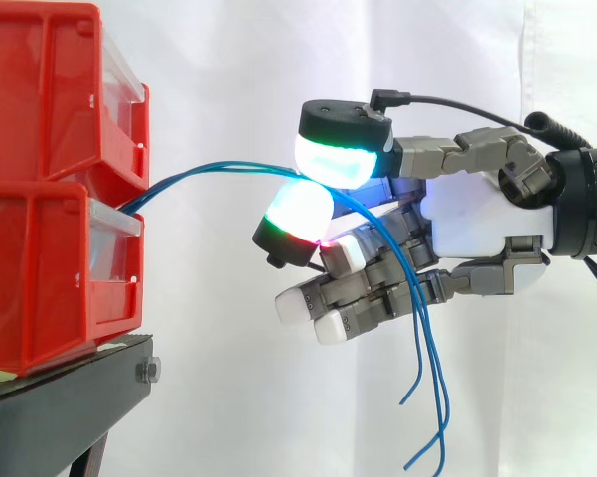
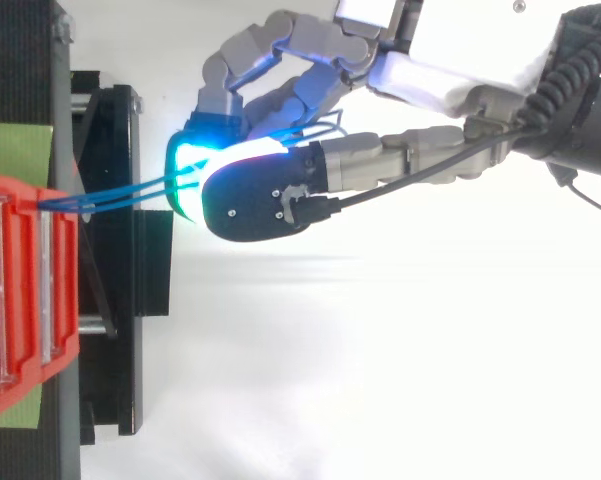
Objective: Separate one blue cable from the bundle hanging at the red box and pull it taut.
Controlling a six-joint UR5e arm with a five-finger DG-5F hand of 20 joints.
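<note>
The blue cables (image 1: 228,167) leave the gap between two stacked red bins (image 1: 40,109) and arc out past the edge of the black stand (image 1: 60,402). They pass between two glowing pads (image 1: 338,159) of the hand (image 1: 482,214), which pinch them. The other fingers curl below. Past the pinch, loose ends dangle under the hand. I cannot tell how many strands are pinched.

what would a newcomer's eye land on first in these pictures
The grey and white robot hand at centre right stands out first, its thick fingertip pads glowing green and cyan as they pinch thin blue cables. The cables run from the stacked red plastic bins at the left edge, through the pads, then dangle loose below the hand.
</note>
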